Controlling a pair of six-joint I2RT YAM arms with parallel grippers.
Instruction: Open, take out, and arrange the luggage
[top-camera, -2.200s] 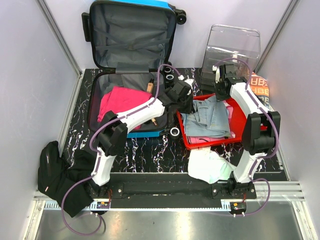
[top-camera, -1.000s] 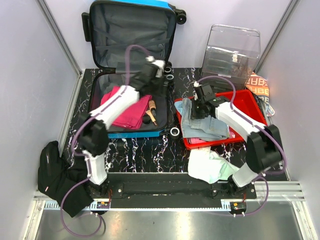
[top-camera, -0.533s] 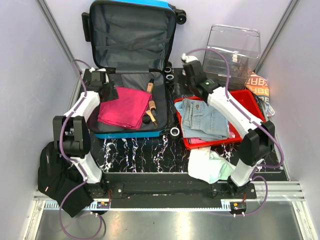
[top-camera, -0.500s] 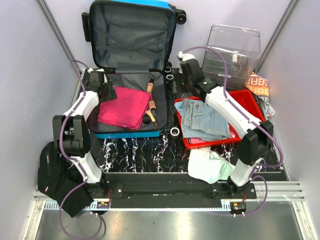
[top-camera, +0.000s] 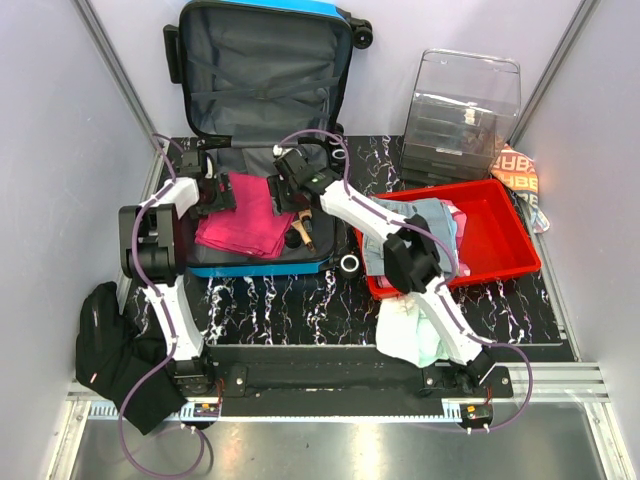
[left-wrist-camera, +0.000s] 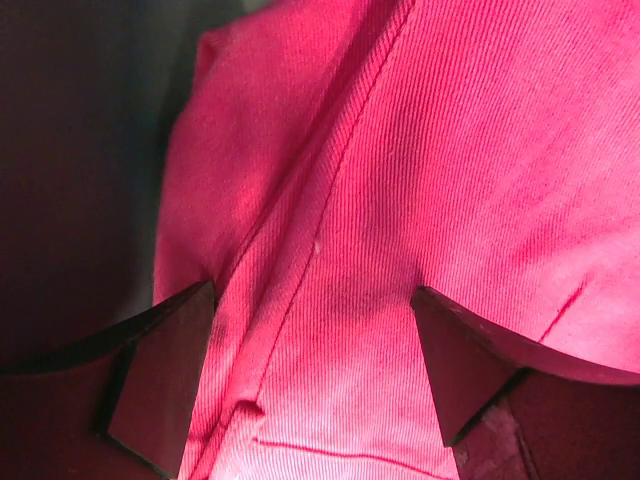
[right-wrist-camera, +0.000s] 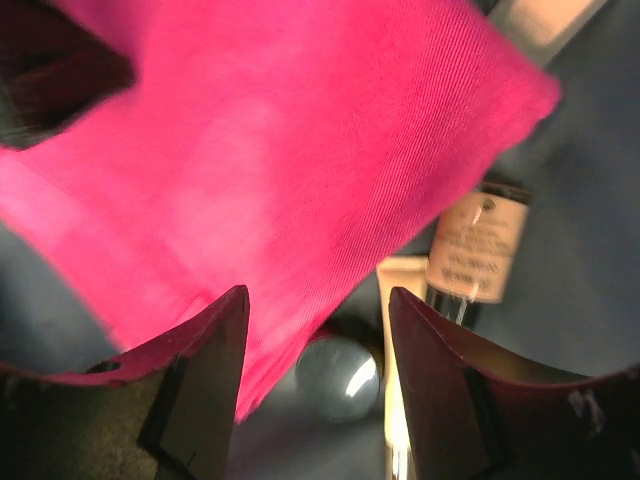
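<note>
The luggage (top-camera: 262, 75), a bright blue hard-shell suitcase, lies open with its grey-lined lid leaning on the back wall. A folded pink garment (top-camera: 245, 222) rests in its lower half. My left gripper (top-camera: 214, 193) is open at the garment's left edge, and in the left wrist view the pink garment (left-wrist-camera: 400, 180) fills the space between the fingers (left-wrist-camera: 160, 385) of the left gripper (left-wrist-camera: 315, 370). My right gripper (top-camera: 291, 190) hovers open at the garment's right edge. Under the right gripper (right-wrist-camera: 315, 380) lie the pink garment (right-wrist-camera: 280, 150), a black cap (right-wrist-camera: 340, 375) and a labelled bottle (right-wrist-camera: 478, 240).
A red tray (top-camera: 505, 235) right of the suitcase holds folded jeans (top-camera: 440, 228). A clear drawer box (top-camera: 465, 100) stands at the back right. A pale green cloth (top-camera: 405, 330) lies by the right base, a black garment (top-camera: 110, 350) at the front left, a small roll (top-camera: 349, 263) by the suitcase.
My right arm has swung left from beside the tray to over the suitcase, and its jaws have opened. The left gripper has moved far left onto the pink garment and opened wider.
</note>
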